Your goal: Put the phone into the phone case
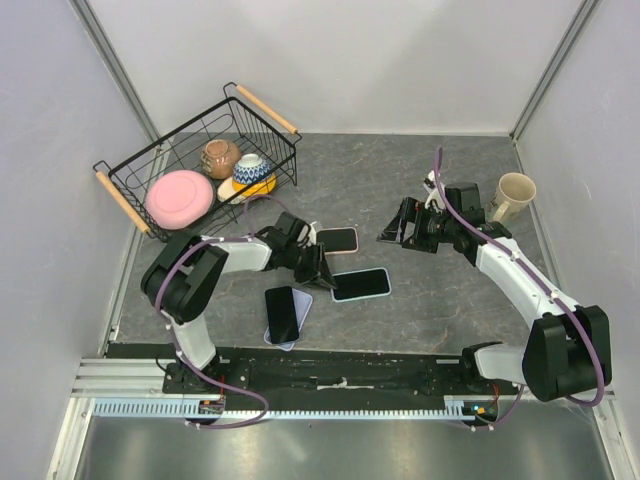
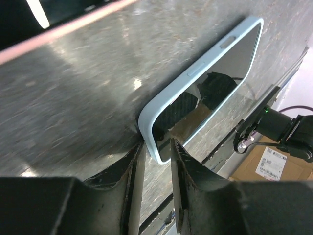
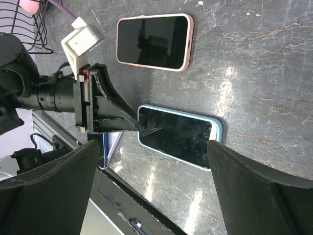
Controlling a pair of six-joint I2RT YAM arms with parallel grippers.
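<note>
left claw (image 2: 155, 148) right up close, 2 fingers straddling the short end of the blue-rimmed phone (image 2: 215, 78), which lies flat on the table (image 2: 73, 98) between the arms. can't tell if it's pinched or just bracketed. right claw (image 1: 393, 232) hangs wide open, holding nothing. best play: square up, squeeze gently, lift level so it doesn't skid.

Grey mottled table (image 1: 400, 180): wire basket (image 1: 122, 203) rear left, mug (image 1: 513, 195) rear right; centre, pink-cased phone (image 1: 338, 240), blue-cased phone (image 1: 361, 284), lavender case (image 1: 304, 300).
</note>
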